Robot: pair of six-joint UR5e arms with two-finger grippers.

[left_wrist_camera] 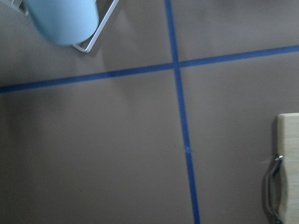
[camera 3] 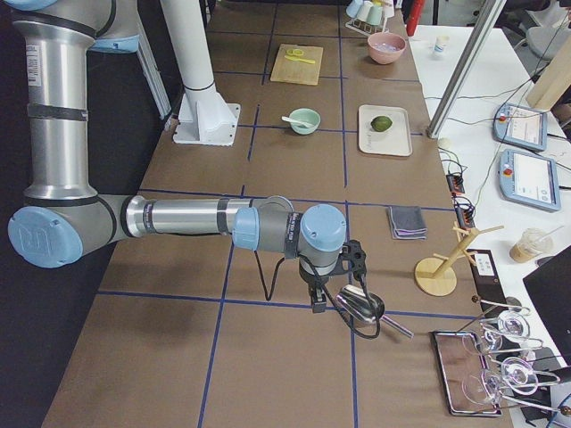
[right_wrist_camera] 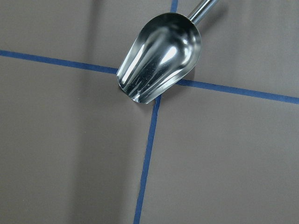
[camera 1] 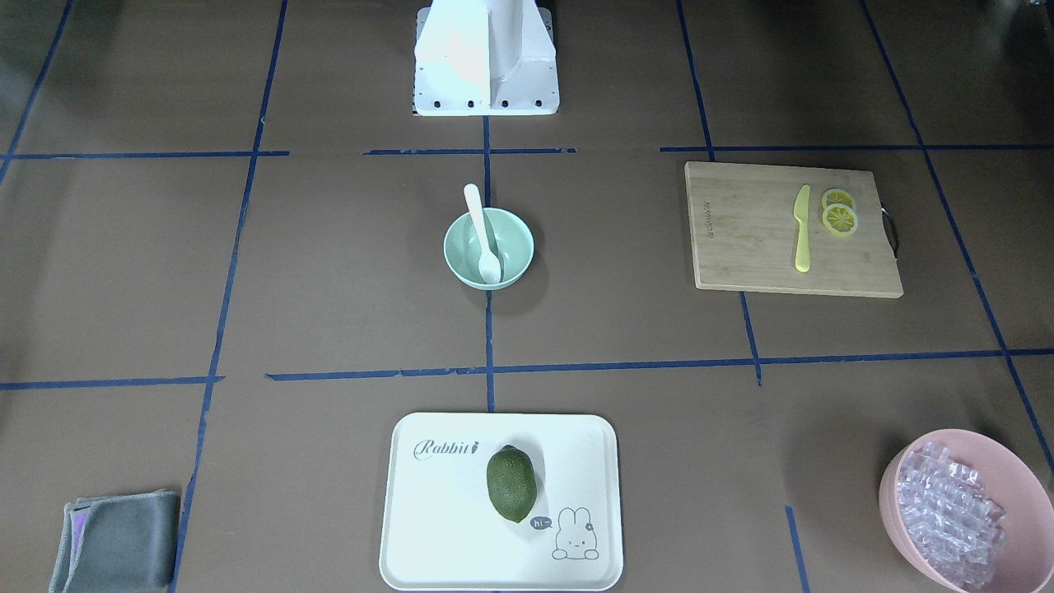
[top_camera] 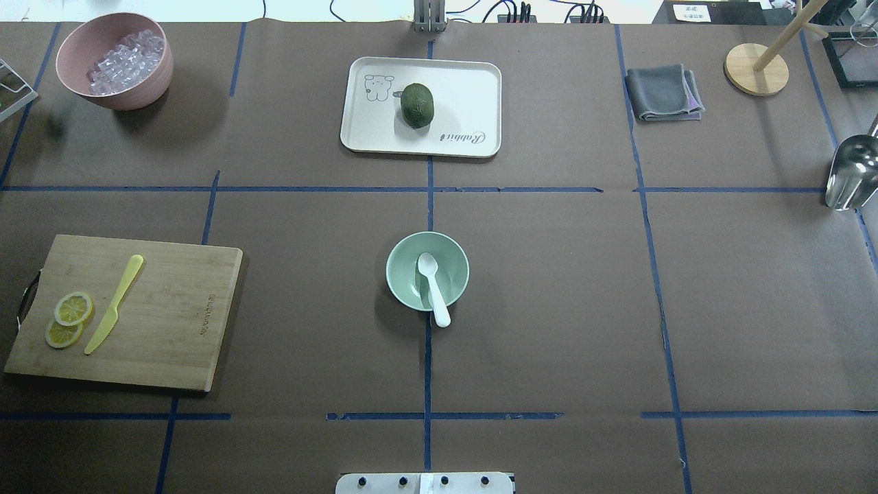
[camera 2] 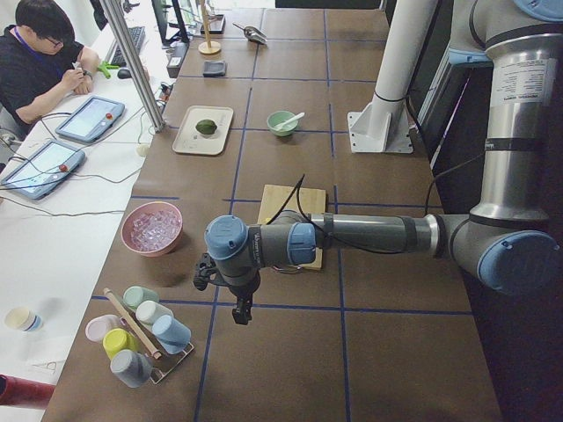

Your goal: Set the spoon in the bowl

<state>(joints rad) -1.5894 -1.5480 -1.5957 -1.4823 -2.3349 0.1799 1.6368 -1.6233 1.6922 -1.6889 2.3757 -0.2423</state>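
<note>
The white spoon [camera 1: 480, 231] lies in the mint-green bowl [camera 1: 515, 243] at the table's middle. Its scoop rests inside and its handle leans over the rim on the robot's side. Both show in the overhead view too, spoon [top_camera: 433, 288] and bowl [top_camera: 405, 271]. Neither gripper is near the bowl. My left gripper [camera 2: 239, 312] hangs over the table's left end near a cup rack. My right gripper [camera 3: 317, 303] hangs over the right end above a metal scoop [right_wrist_camera: 159, 58]. Each shows only in a side view, so I cannot tell whether it is open or shut.
A cutting board [top_camera: 158, 322] holds a yellow knife [top_camera: 113, 305] and lemon slices. A pink bowl [top_camera: 75, 51] holds ice-like cubes. A white tray [top_camera: 466, 89] holds a dark green fruit [top_camera: 417, 105]. A grey cloth [top_camera: 662, 92] and a wooden stand [top_camera: 754, 68] sit far right.
</note>
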